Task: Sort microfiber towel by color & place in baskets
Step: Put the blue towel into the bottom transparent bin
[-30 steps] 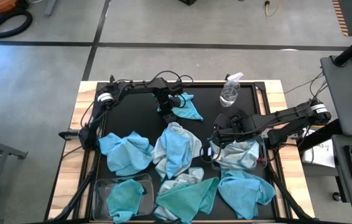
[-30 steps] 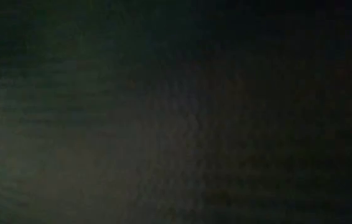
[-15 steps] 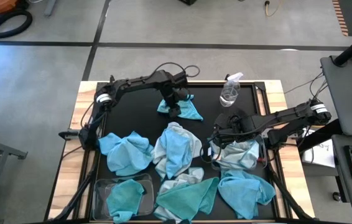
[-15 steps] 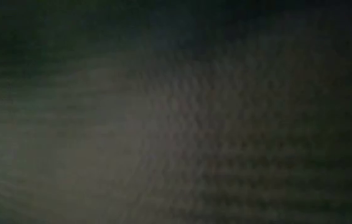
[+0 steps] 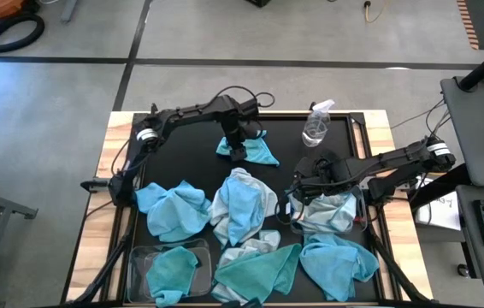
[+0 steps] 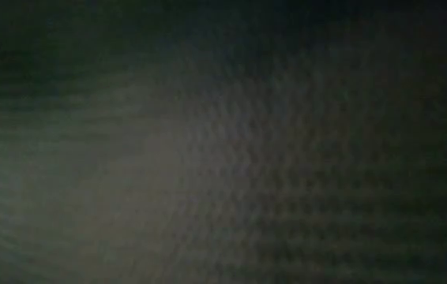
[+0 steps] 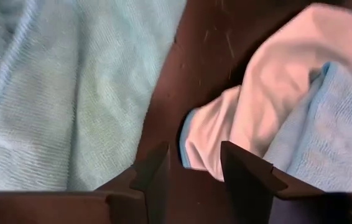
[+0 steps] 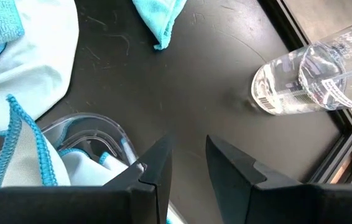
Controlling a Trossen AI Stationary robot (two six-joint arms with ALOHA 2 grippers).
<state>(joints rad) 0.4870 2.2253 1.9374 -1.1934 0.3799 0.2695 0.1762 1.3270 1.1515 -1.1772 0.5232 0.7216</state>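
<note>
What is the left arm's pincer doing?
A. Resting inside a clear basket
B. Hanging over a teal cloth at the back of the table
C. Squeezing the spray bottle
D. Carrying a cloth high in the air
B: the left pincer hangs right over the teal cloth lying at the back of the table, away from the spray bottle.

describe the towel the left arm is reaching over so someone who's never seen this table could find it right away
Start at the clear spray bottle near the far edge of the black table. Just to its left lies a small teal towel, with the left gripper right over it. It is the only cloth lying alone; the rest crowd the near half.
</note>
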